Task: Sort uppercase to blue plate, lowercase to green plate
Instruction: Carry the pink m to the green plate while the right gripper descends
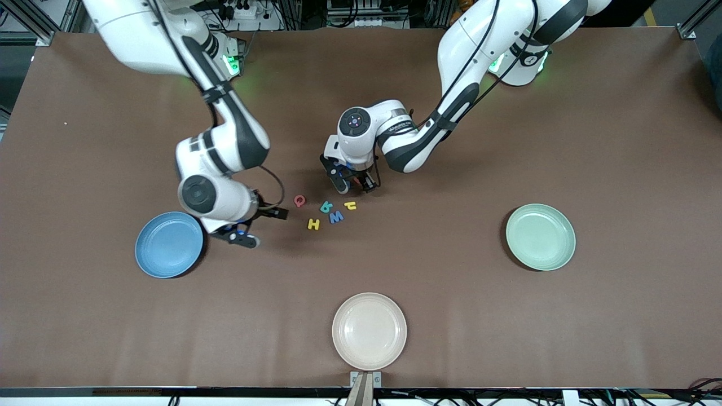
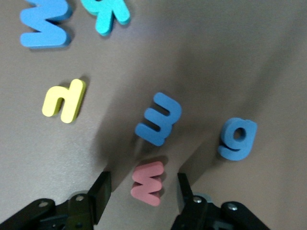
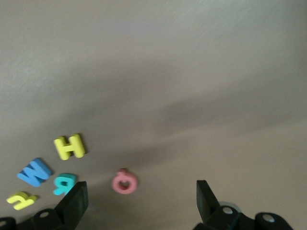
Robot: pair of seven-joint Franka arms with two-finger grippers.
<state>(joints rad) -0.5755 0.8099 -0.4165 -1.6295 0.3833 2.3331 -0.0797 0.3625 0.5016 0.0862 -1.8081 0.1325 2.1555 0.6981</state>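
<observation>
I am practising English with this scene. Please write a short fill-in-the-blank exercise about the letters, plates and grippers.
1. The left gripper has its fingers on either side of the small red letter ____.
2. The right gripper hangs open beside the ____ plate.
3. The beige plate holds ____ letters.
4. The yellow H lies on the ____.

Missing words: w; blue; no; table

Foam letters [image 1: 330,211] clustered mid-table, blue plate [image 1: 168,244], green plate [image 1: 540,237] empty
</observation>
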